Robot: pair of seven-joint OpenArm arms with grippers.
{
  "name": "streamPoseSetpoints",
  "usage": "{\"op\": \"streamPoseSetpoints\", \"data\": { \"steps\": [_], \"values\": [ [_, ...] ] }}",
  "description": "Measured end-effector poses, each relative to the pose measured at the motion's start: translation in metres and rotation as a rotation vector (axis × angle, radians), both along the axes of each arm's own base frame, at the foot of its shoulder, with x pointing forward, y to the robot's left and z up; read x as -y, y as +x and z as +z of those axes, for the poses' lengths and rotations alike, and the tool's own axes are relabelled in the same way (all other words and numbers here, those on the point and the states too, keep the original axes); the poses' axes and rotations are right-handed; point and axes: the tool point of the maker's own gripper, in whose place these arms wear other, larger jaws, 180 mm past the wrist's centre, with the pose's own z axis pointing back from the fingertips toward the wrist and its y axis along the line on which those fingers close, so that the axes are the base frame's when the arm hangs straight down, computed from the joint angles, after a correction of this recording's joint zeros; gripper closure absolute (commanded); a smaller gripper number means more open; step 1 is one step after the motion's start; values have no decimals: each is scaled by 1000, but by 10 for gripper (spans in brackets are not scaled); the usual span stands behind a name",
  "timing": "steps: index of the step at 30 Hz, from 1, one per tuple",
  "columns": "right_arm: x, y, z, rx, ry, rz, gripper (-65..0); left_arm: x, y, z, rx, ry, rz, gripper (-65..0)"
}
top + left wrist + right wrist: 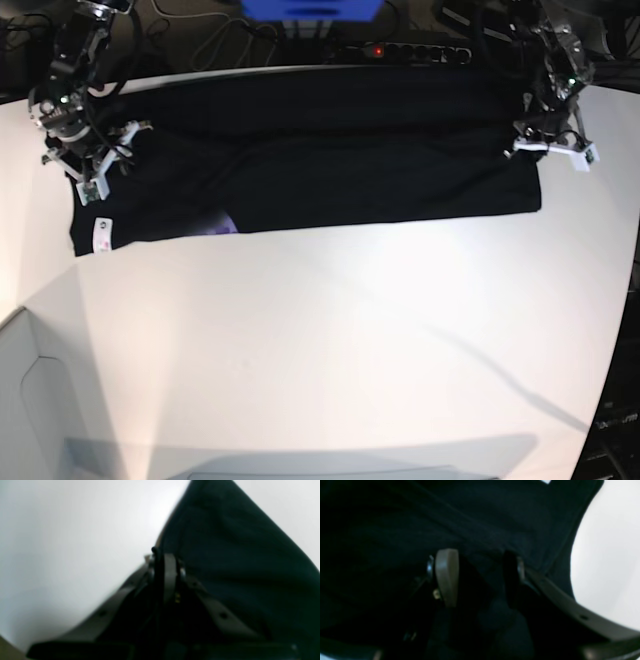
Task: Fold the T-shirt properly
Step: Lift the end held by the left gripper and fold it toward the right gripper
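T-shirt (330, 165) edge pinched by left pincer (166, 562); right pincer (480, 577) wide; base view shows label (101, 236).

I can read nothing here; the small white label (100, 234) on the T-shirt (350, 170) is too tiny.

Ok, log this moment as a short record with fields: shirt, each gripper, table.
shirt: black T-shirt lying in a long band across the far side of the table, white label at one end
left gripper: left gripper shut on the T-shirt's edge
right gripper: right gripper open, jaws standing apart over the cloth
table: white table
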Motion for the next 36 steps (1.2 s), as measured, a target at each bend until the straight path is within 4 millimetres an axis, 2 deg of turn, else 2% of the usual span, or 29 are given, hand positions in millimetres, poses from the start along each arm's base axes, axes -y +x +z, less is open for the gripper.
{"op": "streamPoseSetpoints", "data": {
  "steps": [5, 10, 13, 19, 21, 25, 36],
  "values": [
    [0, 4, -1, 4, 6, -3, -298, 20, 13, 42, 127, -23, -57, 0],
    [0, 4, -1, 5, 7, -4, -298, 59, 25, 62, 199, -95, -150, 0],
    [0, 4, -1, 6, 7, -4, -298, 94, 33, 61, 209, -149, -234, 0],
    [0, 4, -1, 6, 7, -4, -298, 188, 31, 46, 170, -307, -442, 0],
    [0, 4, -1, 6, 7, -4, -298, 213, 31, 46, 168, -347, -499, 0],
    [0, 4, -1, 6, 7, -4, -298, 245, 35, 52, 185, -389, -580, 0],
    [0, 5, 0, 6, 7, -4, -298, 314, 54, 73, 244, -422, -795, 0]
  ]
}}
